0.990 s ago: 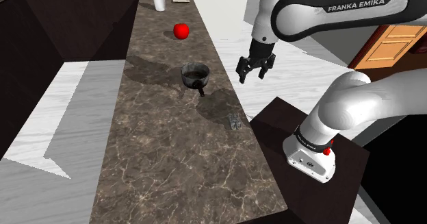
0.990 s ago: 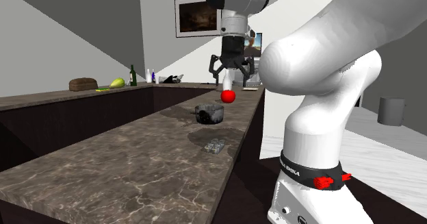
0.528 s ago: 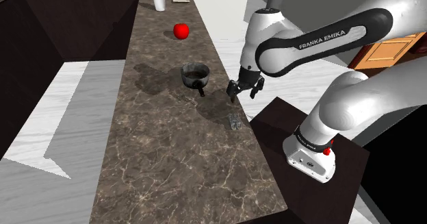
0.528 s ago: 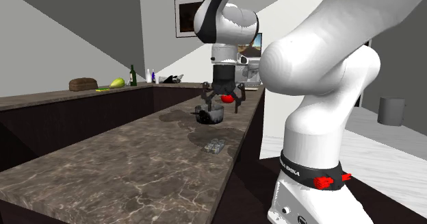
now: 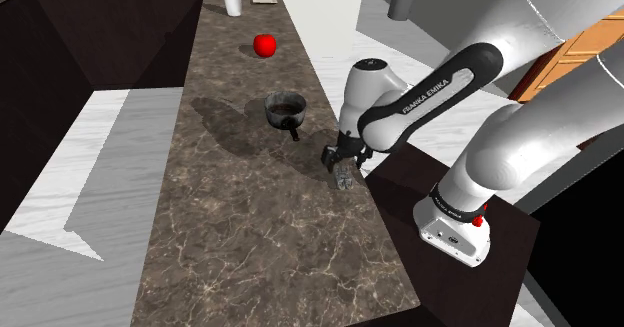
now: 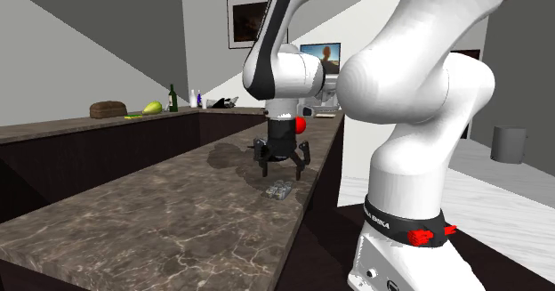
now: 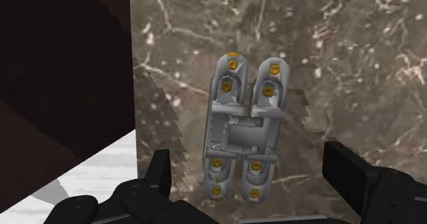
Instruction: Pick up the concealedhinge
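The gripper (image 5: 340,162) has dropped from high up, out past the counter (image 5: 240,235) edge, to hang just above the small metal hinge (image 5: 343,179). The arm (image 5: 405,105) has folded low with it, and from across the room the gripper now hides the dark pot (image 5: 284,108).

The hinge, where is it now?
In the shoulder view the hinge lies on the counter near its right edge, under the open gripper, the pot up-left of it.
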You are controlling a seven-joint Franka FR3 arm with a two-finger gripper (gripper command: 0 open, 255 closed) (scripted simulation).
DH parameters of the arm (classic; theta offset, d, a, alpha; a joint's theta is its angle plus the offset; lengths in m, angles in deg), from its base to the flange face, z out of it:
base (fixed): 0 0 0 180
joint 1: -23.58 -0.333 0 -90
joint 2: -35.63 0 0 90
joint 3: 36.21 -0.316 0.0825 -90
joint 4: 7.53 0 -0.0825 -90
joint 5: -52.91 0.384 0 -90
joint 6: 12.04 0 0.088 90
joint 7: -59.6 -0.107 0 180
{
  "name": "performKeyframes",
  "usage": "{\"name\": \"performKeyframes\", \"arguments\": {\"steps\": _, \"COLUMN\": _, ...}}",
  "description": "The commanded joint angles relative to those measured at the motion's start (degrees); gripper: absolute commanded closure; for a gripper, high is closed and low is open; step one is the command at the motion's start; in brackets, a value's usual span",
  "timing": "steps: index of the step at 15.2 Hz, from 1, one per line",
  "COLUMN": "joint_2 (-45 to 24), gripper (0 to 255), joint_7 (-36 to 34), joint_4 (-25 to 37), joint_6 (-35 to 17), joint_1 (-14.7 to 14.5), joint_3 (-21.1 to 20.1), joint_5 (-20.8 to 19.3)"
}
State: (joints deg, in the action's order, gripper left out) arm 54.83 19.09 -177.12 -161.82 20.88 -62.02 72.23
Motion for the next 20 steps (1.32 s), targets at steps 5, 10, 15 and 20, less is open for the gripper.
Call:
{"name": "performKeyframes", "arguments": {"steps": 5, "joint_2": -8.3, "gripper": 0, "joint_7": -1.5, "joint_4": -0.3, "joint_6": -8.7, "joint_1": 1.8, "joint_3": -1.7, "joint_5": -1.8}}
{"name": "performKeyframes", "arguments": {"steps": 10, "joint_2": -9.1, "gripper": 255, "joint_7": -1.7, "joint_4": -0.3, "joint_6": -9.5, "joint_1": 2.1, "joint_3": -1.9, "joint_5": -2.2}}
{"name": "performKeyframes", "arguments": {"steps": 15, "joint_2": -9.1, "gripper": 255, "joint_7": -1.7, "joint_4": -0.3, "joint_6": -9.5, "joint_1": 2.1, "joint_3": -1.9, "joint_5": -2.1}}
{"name": "performKeyframes", "arguments": {"steps": 20, "joint_2": -5.0, "gripper": 255, "joint_7": -0.7, "joint_4": -0.3, "joint_6": -5.3, "joint_1": 1.0, "joint_3": -1.1, "joint_5": -0.7}}
